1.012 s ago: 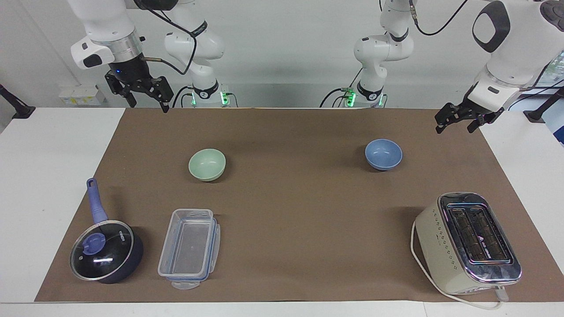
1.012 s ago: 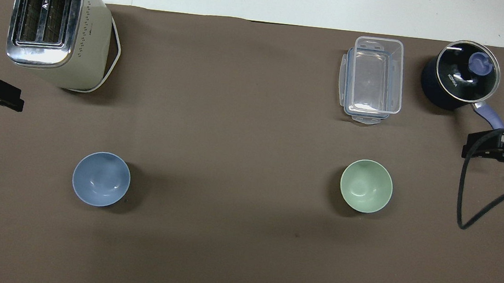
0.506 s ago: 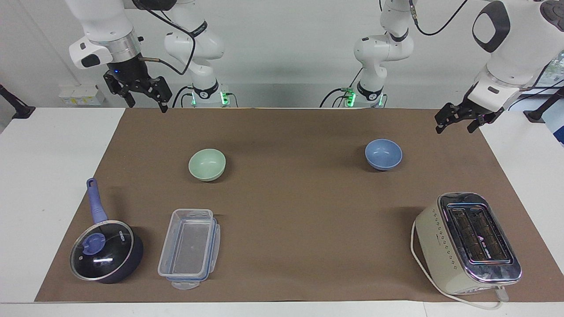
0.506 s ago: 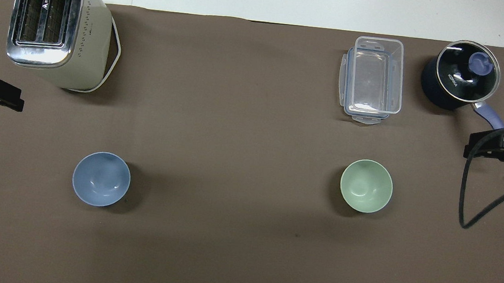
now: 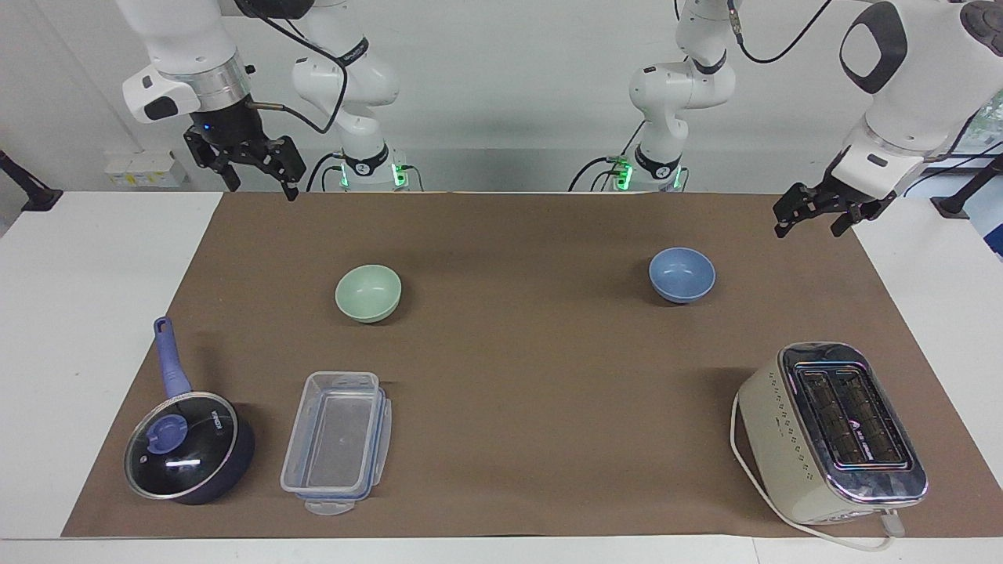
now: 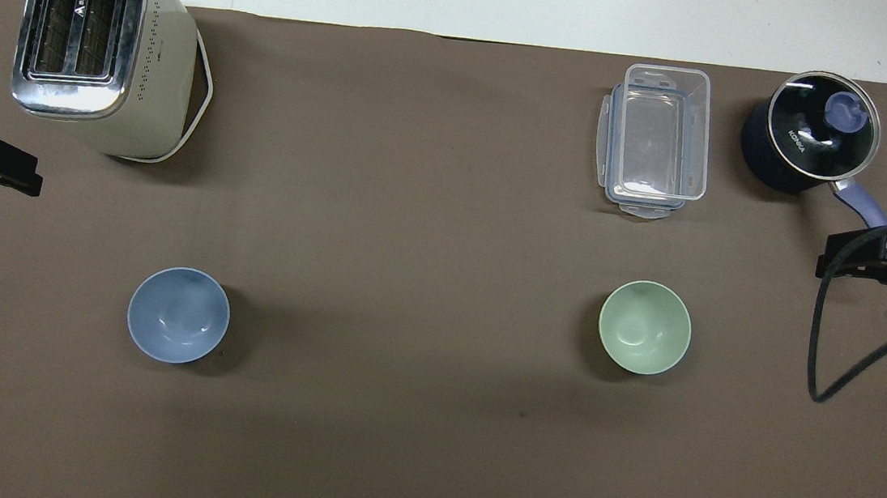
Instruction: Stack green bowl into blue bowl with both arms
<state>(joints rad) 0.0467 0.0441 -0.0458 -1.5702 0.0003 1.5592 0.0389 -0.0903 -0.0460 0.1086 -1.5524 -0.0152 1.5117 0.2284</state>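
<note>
The green bowl (image 5: 368, 292) stands upright on the brown mat toward the right arm's end of the table; it also shows in the overhead view (image 6: 644, 327). The blue bowl (image 5: 682, 274) stands upright toward the left arm's end, also seen from overhead (image 6: 177, 314). The two bowls are far apart and both are empty. My right gripper (image 5: 265, 186) hangs open and empty, raised over the mat's edge, well apart from the green bowl (image 6: 826, 261). My left gripper (image 5: 809, 225) (image 6: 29, 175) hangs open and empty over the mat's edge at its end, apart from the blue bowl.
A cream toaster (image 5: 831, 431) stands farther from the robots than the blue bowl. A clear plastic container (image 5: 337, 439) and a dark blue lidded saucepan (image 5: 188, 446) stand farther from the robots than the green bowl. A black cable loops from the right wrist (image 6: 848, 353).
The right gripper has not moved. The left arm and both bowls have not moved.
</note>
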